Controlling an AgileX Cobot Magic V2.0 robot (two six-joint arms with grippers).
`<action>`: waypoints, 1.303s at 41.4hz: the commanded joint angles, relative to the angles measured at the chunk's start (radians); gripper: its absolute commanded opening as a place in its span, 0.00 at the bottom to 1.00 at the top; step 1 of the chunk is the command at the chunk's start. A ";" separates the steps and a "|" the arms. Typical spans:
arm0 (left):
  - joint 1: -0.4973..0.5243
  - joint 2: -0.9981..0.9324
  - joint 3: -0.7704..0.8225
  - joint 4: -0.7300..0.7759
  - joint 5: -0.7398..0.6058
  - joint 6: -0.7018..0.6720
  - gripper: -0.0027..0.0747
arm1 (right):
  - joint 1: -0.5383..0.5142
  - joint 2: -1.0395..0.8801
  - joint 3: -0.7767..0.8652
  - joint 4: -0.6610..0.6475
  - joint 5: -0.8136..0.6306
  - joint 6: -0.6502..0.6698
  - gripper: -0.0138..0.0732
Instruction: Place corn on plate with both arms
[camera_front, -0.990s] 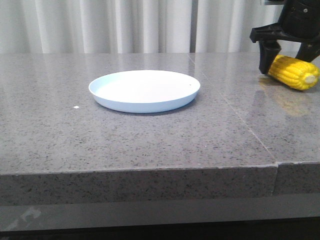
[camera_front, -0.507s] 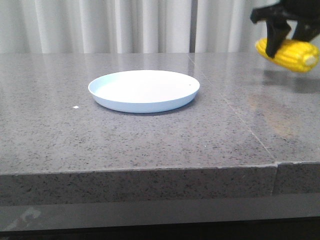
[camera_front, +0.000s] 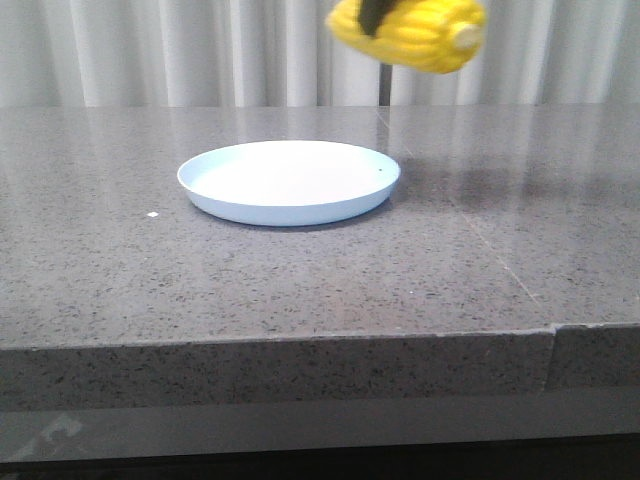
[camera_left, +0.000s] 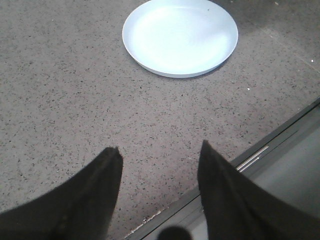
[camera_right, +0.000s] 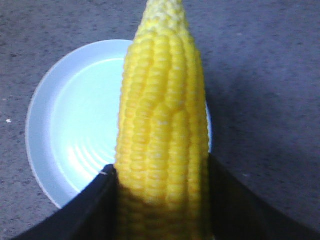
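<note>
The right end effector (camera_right: 162, 200) is clamped on the corn (camera_front: 410, 32), high above the plate's (camera_front: 290, 182) far right rim. The left end effector (camera_left: 159, 165) hangs apart, empty. Released here, the corn could bounce or roll onto the surface (camera_front: 300, 280).

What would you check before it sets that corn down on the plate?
1. Grip: right gripper has its jaws shut on the corn: ok.
2. Plate holds nothing: ok.
3. Corn raised well above the table: ok.
4. Corn centred over plate: front view shows it above the plate's right edge: not ok.
5. Left gripper open, away from plate: ok.
6. Grip firmness: cannot tell.
</note>
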 joint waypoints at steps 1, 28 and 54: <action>-0.005 0.000 -0.025 -0.007 -0.068 -0.012 0.48 | 0.028 -0.016 -0.032 0.053 -0.081 0.022 0.46; -0.005 0.000 -0.025 -0.007 -0.068 -0.012 0.48 | 0.061 0.161 -0.032 0.191 -0.219 0.049 0.89; -0.005 0.000 -0.025 -0.007 -0.068 -0.012 0.48 | 0.061 -0.272 0.075 -0.099 -0.118 -0.052 0.91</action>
